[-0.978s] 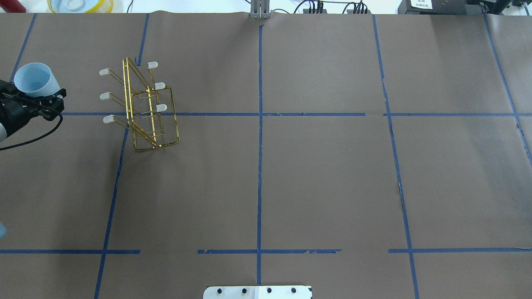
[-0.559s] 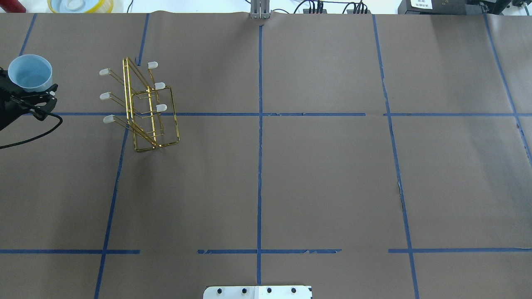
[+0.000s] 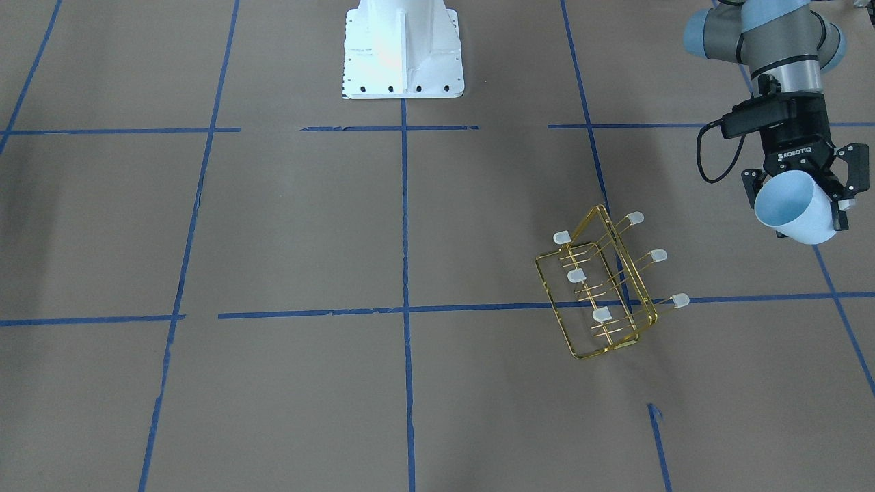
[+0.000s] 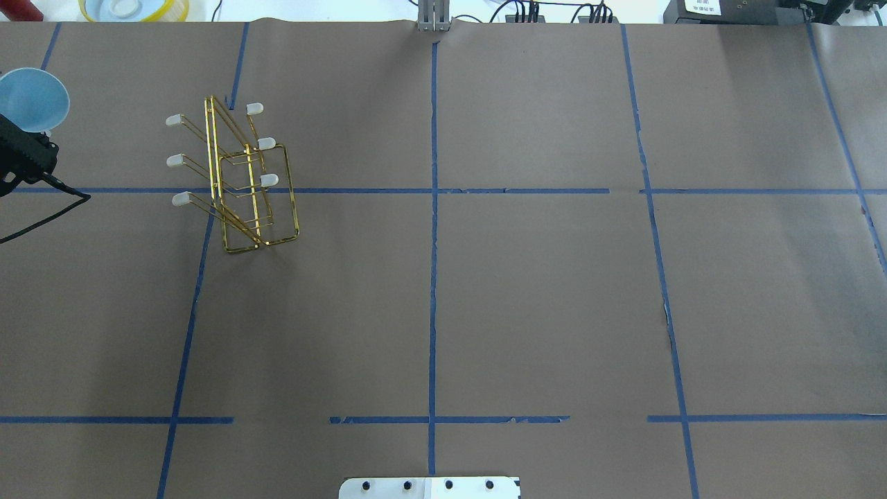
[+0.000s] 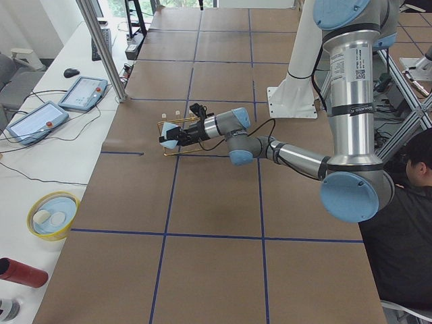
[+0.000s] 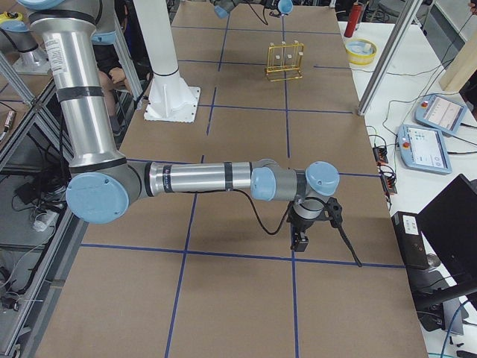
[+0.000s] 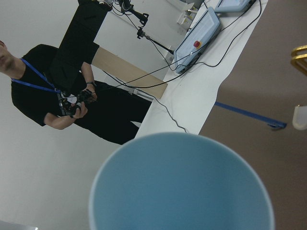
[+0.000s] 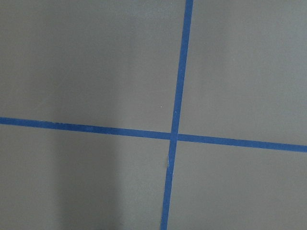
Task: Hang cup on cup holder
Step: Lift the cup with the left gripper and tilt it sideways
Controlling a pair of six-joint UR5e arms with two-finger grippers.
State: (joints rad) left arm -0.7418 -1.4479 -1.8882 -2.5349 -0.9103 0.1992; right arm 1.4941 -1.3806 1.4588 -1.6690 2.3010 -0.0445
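Note:
The pale-blue cup is held tilted in my left gripper, which is shut on it above the table, well off to the robot's left of the cup holder. The cup sits at the overhead view's left edge and fills the lower middle of the left wrist view. The gold wire cup holder stands on the brown table with its capped prongs bare; it also shows in the overhead view. My right gripper hangs low over the table far from the rack, seen mainly in the exterior right view; I cannot tell whether it is open or shut.
The white robot base is at mid-table. A yellow bowl and a red cylinder lie beyond the far edge. A metal post and teach pendants stand there too. A person stands beyond.
My left gripper has moved the cup further to the view's left and towards the far edge, away from the rack. The cup's mouth has turned more towards the overhead camera. The rack has not moved.

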